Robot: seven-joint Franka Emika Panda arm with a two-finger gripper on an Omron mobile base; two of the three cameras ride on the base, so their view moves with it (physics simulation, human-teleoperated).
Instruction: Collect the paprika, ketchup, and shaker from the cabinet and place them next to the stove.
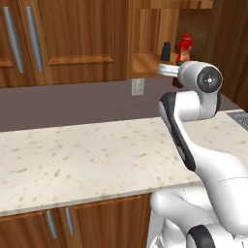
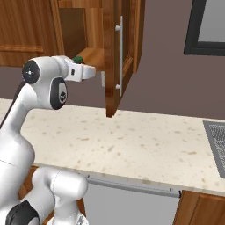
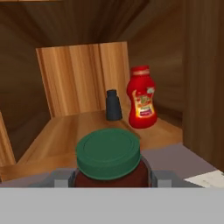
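step: i carry out the paprika (image 3: 108,154), first of three.
hand: gripper (image 3: 109,177) is clenched on the jar, just outside the cabinet (image 3: 78,74).
left inside: ketchup (image 3: 141,97), shaker (image 3: 113,105).
next: i must bring it beside the stove.

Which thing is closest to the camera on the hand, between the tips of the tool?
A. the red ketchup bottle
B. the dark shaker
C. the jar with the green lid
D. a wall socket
C: in the hand view the paprika with its green lid sits right in front, between the tips of the tool, while the ketchup and the shaker stand farther back on the cabinet shelf.
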